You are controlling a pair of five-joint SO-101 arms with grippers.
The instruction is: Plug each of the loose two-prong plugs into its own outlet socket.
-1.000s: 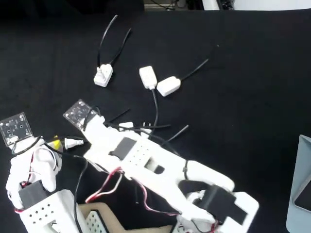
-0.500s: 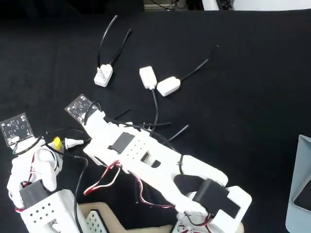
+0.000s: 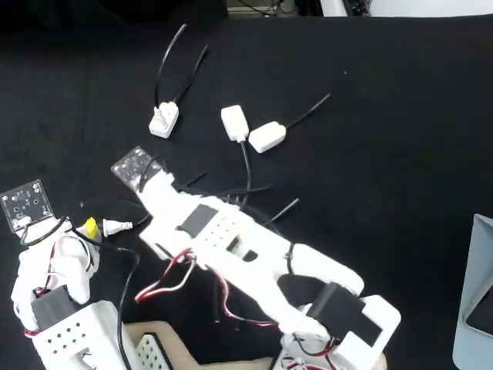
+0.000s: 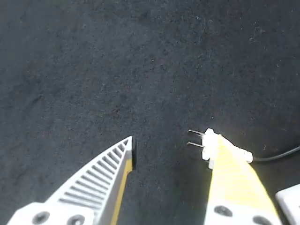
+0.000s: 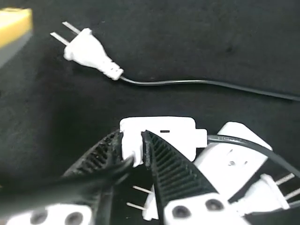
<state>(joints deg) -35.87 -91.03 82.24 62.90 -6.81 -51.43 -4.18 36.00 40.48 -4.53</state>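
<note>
In the left wrist view my left gripper [image 4: 168, 150] is open. A loose white two-prong plug [image 4: 209, 141] lies on the black table right at the tip of its yellow-padded finger [image 4: 229, 168], not between the fingers. From above, that plug [image 3: 117, 227] lies beside the left gripper [image 3: 88, 220]. My right gripper [image 5: 132, 137] is closed to a narrow slit over the near edge of a white outlet socket [image 5: 168, 138], with a white corded plug held. The loose plug [image 5: 89, 54] by the left gripper lies beyond the socket, its cord trailing off. The right arm [image 3: 231, 247] hides its own gripper from above.
A second white socket [image 5: 234, 150] and another plug [image 5: 265, 194] lie beside the right gripper. Three white corded blocks [image 3: 163, 121], [image 3: 234, 122], [image 3: 267, 136] sit farther back. A grey object [image 3: 477, 293] stands at the right edge. Black cords [image 3: 246, 173] cross the middle.
The right arm has shifted slightly, and its wrist now covers the white socket and prongs that showed beside it earlier. The left arm and its plug have stayed put.
</note>
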